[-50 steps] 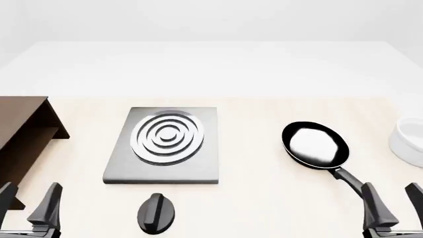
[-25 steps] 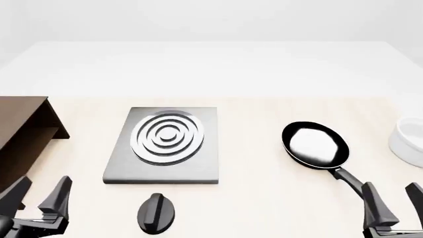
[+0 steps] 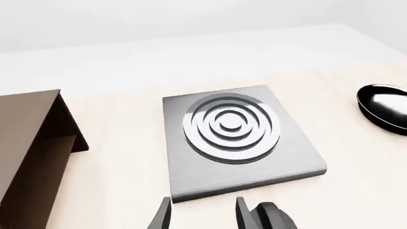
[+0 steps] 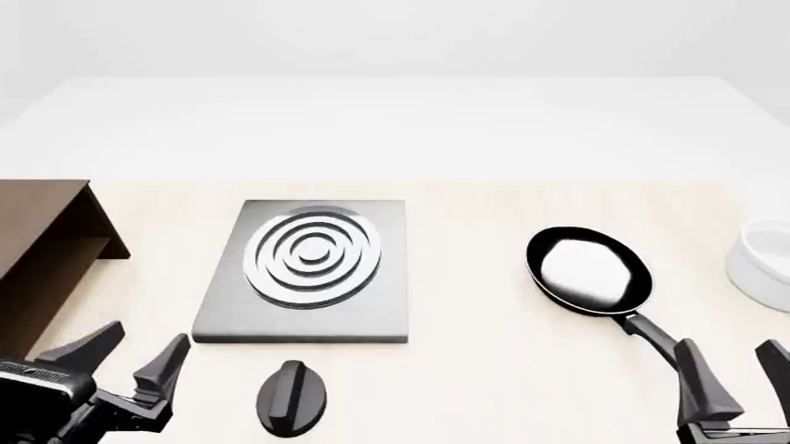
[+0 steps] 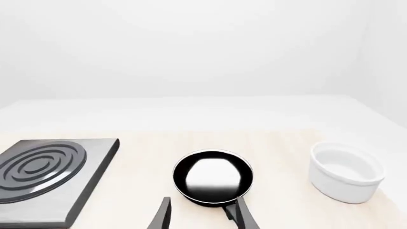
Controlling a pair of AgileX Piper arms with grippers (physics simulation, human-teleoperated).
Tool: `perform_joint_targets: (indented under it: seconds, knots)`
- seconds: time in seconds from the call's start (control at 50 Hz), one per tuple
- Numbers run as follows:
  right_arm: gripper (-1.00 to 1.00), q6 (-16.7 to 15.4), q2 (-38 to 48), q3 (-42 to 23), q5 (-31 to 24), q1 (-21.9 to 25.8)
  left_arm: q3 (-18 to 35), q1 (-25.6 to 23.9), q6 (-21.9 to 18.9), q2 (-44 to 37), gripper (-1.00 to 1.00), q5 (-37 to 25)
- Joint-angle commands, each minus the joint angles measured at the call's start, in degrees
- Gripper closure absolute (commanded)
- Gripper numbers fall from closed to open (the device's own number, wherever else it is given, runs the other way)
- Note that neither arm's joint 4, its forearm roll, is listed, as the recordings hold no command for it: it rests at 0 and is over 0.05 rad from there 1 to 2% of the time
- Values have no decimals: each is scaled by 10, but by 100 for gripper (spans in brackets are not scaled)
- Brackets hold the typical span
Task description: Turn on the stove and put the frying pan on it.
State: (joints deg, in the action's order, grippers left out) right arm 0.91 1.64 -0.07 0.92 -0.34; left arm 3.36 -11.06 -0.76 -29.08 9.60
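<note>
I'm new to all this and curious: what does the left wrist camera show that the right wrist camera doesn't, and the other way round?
Only the left wrist view shows the dark brown cabinet and the black knob beside the open left gripper. Only the right wrist view shows the white bowl and the open right gripper. Both show the stove and the frying pan, the pan cut off in the left wrist view.

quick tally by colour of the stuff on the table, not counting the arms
black: 2, frying pan and knob
grey: 1, stove slab
dark brown: 1, wooden cabinet
white: 1, bowl
total: 5
</note>
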Motion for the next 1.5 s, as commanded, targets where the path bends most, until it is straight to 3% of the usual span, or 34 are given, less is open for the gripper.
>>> perform_joint_targets:
  seconds: [0.02, 0.14, 0.26, 0.76, 0.86, 1.34, 1.36, 1.38, 1.5]
  knots:
    - [-100, 1, 0, 0, 0, 0, -6, -28, -5, -73, -100, 31]
    - [-100, 1, 2, 0, 1, 1, -9, -31, -17, -104, -100, 56]
    - [-100, 1, 1, 0, 0, 1, -29, -45, -33, -201, -100, 136]
    - [-100, -1, -1, 0, -1, 1, -33, -84, -52, -299, -100, 189]
    - [-100, 0, -1, 0, -2, 0, -33, -102, -50, -374, -100, 240]
    - [-100, -1, 6, 0, 4, 0, -34, -139, -66, -434, -100, 267]
    - [-100, -1, 3, 0, 1, 0, -34, -143, -65, -436, -100, 268]
    - [-100, -5, 1, 0, -1, 2, -33, -185, -65, -426, -100, 243]
    - [-100, -5, 1, 0, -2, 2, -33, -189, -65, -434, -100, 251]
